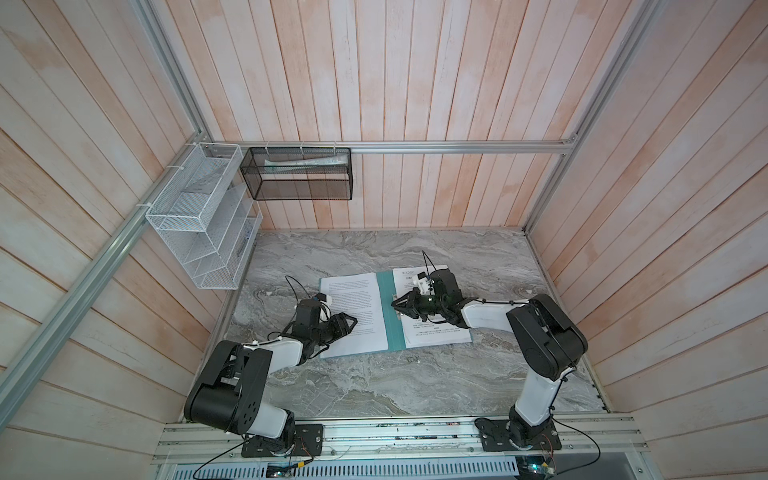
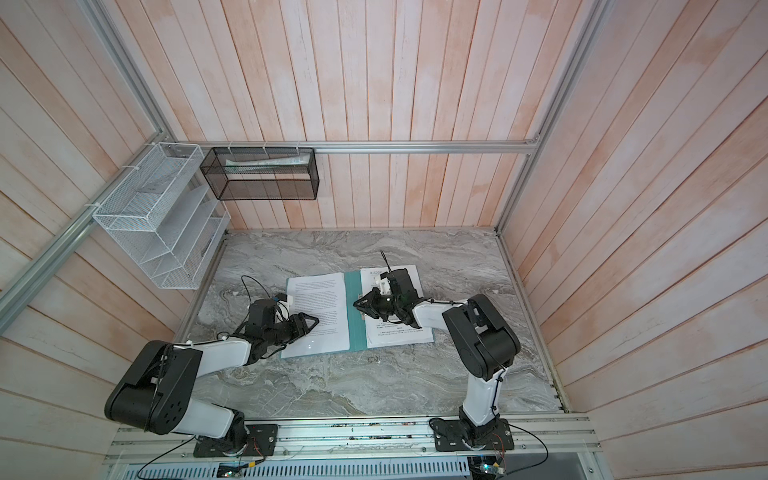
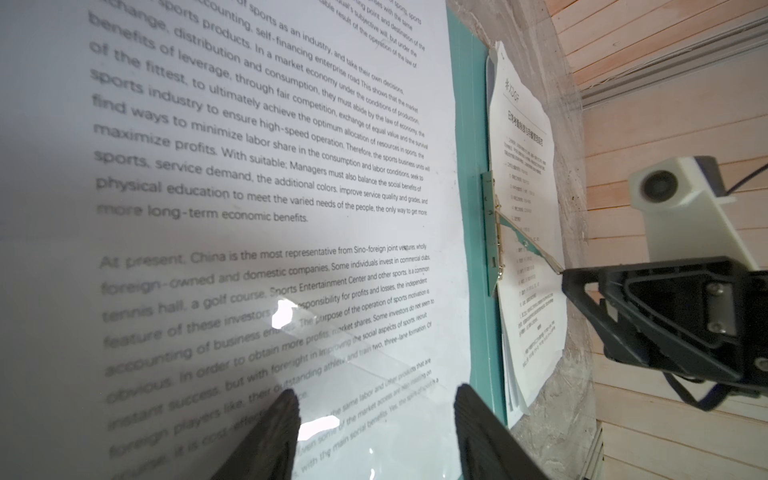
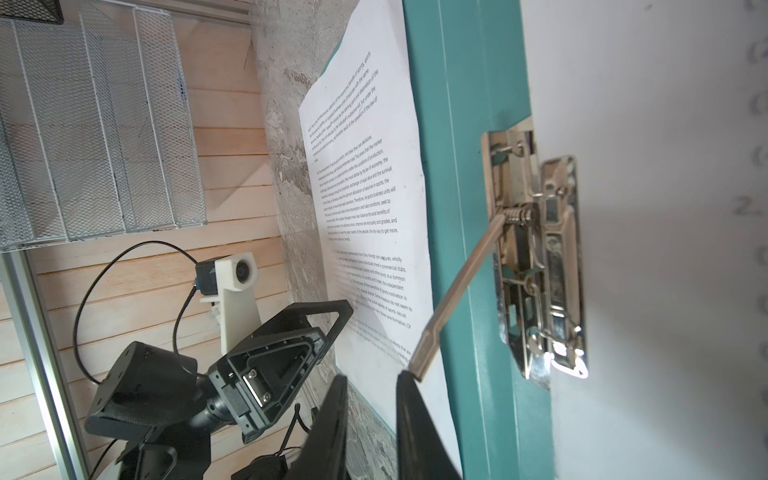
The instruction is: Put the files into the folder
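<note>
My right tool [image 4: 372, 376], barely apart, only props the lever [image 4: 461, 286], so one slip could snap it shut; left tool [image 3: 376, 395] gapes idle.

the grey marbled surface [image 1: 374, 386] carries one thing directly: the teal folder [image 1: 388, 320], lying open and flat near its middle, spine running front to back, with the files [image 1: 353, 307] spread over both flaps.
</note>
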